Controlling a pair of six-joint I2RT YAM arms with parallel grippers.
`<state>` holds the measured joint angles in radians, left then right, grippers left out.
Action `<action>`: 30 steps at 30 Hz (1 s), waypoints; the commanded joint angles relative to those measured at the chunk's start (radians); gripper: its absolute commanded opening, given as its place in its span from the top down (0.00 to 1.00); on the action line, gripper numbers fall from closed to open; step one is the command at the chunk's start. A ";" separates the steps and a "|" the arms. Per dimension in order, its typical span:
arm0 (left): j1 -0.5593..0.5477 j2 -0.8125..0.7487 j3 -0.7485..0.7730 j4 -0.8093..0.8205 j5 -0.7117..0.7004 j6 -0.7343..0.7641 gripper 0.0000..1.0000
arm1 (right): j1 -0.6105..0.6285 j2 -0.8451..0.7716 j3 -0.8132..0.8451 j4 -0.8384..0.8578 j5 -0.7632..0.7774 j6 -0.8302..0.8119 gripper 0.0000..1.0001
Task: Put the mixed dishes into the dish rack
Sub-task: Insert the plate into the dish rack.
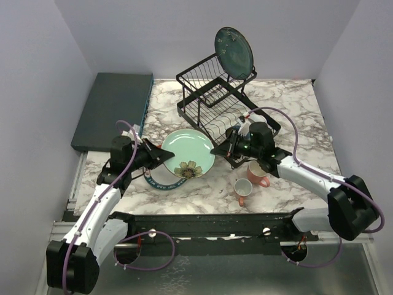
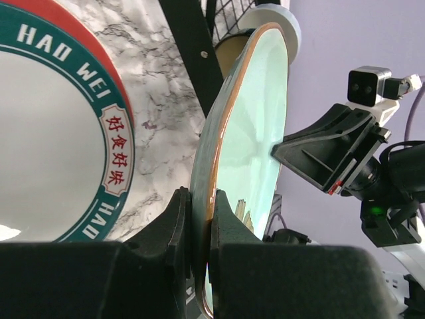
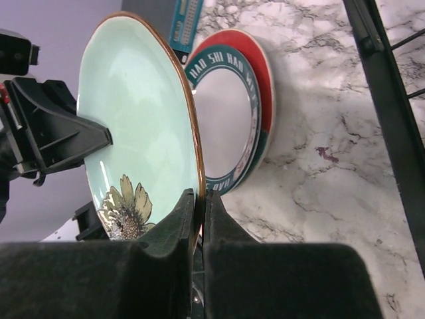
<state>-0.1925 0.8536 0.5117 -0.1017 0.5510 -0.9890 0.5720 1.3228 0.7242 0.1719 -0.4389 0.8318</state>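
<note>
**Top view.** My left end effector [image 1: 161,153] and right end effector [image 1: 218,149] are each clamped on opposite rims of the pale green round ceramic plate [image 1: 187,147], sunflower painted near its edge. The plate hangs between them, tilted, off the marble-patterned tabletop [image 1: 295,123]. Below my left end effector lies the red-and-teal rimmed round plate [image 1: 161,182], flat on the tabletop. The black wire two-tier dish rack [image 1: 215,98] stands just beyond my right end effector, with a dark teal round plate [image 1: 234,52] leaning at its top basket. Two pink ceramic mugs [image 1: 258,174] sit on the near side of my right end effector. A dark teal flat slab [image 1: 113,107] lies beyond my left one.

**Left wrist.** Fingers pinched tight on the green plate's brown rim [image 2: 252,133]. The right end effector [image 2: 279,149] meets the far rim.

**Right wrist.** Same pinch on the near rim [image 3: 133,113], with the left end effector [image 3: 99,136] across the plate. A rack wire [image 3: 385,100] runs to my right.

**Step in hand, as I judge it.** This is a two-armed carry or handover of the green plate toward the rack.

**Next move calls for:**
- one end effector letting go so the other can swing the plate over;
- turning the plate on edge;
- lining it up with a base slot, clear of the rack's frame.

**Risk:** a rim pinch on glazed ceramic may slip.
</note>
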 commanded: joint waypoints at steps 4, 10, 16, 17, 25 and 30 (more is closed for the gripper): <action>-0.014 -0.064 0.088 0.150 0.152 -0.104 1.00 | 0.036 -0.087 -0.050 0.095 -0.177 0.030 0.91; -0.013 -0.109 0.101 0.167 0.174 -0.111 1.00 | 0.037 -0.137 -0.075 0.124 -0.193 0.054 0.63; -0.014 -0.144 0.114 0.167 0.211 -0.111 1.00 | 0.039 -0.147 -0.099 0.222 -0.239 0.112 0.50; -0.013 -0.148 0.111 0.166 0.214 -0.110 1.00 | 0.040 -0.148 -0.102 0.244 -0.249 0.119 0.50; -0.014 -0.168 0.102 0.138 0.214 -0.070 1.00 | 0.048 -0.187 -0.132 0.314 -0.267 0.170 0.52; -0.013 -0.169 0.100 0.131 0.221 -0.046 1.00 | 0.047 -0.207 -0.145 0.347 -0.265 0.205 0.52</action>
<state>-0.2047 0.7132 0.5655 -0.0597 0.7124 -1.0355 0.6144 1.1416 0.5934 0.4576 -0.6792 0.9997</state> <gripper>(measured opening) 0.109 0.485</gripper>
